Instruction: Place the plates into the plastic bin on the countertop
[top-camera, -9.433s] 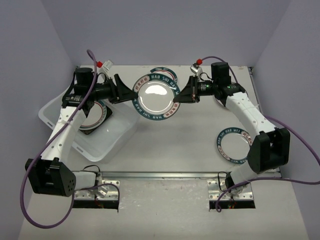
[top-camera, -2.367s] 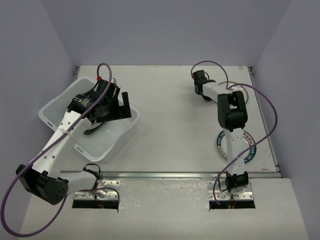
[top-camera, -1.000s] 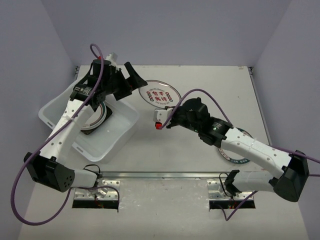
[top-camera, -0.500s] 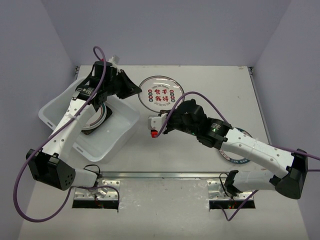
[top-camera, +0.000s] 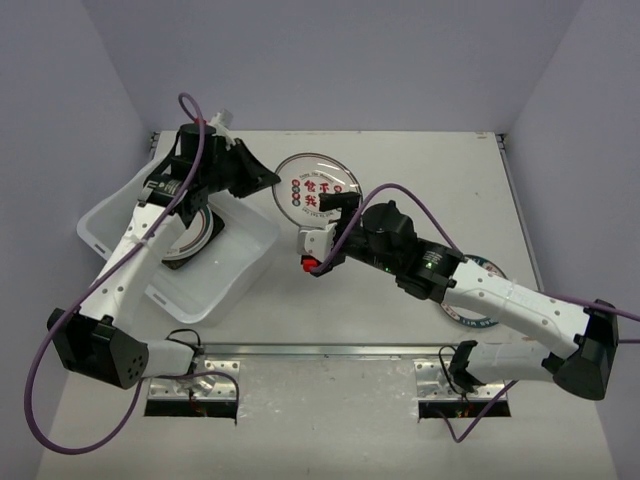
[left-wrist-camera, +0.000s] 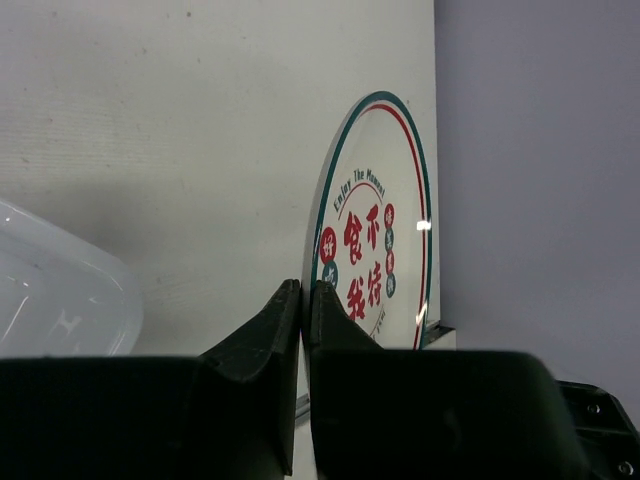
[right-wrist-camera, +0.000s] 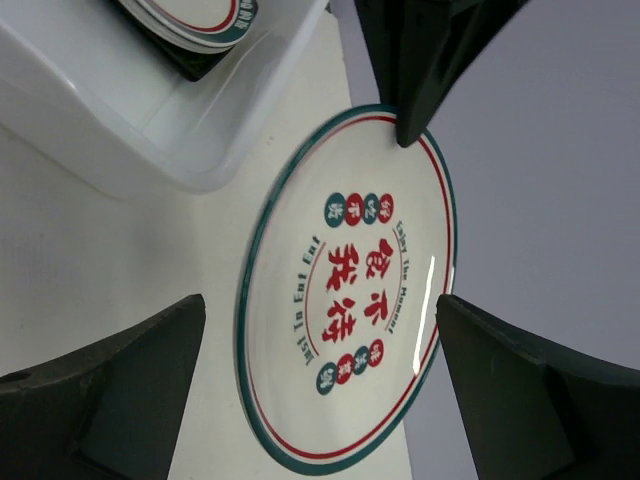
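The left fingers (left-wrist-camera: 270, 340) are pressed together, and their tips pinch the left rim of a round plate (top-camera: 318, 188). The right fingers (right-wrist-camera: 110, 390) stand wide apart, and the right gripper (right-wrist-camera: 320, 300) holds nothing. It hangs at the near side of the same plate, which shows between the fingers in the right wrist view.

The plate is white with a teal edge, a thin red ring and red characters in the middle. It is held up above the counter (top-camera: 400, 160), toward the back, just right of the bin (top-camera: 225, 270) and outside it. The left gripper (left-wrist-camera: 303, 295) holds it from above the bin's far corner.

Inside the bin a second round plate (right-wrist-camera: 200, 15) lies on a black square plate (right-wrist-camera: 190, 65), partly hidden by the left arm. A third round plate (top-camera: 470, 318) lies on the counter at the right, well apart from the bin and partly covered by the right arm
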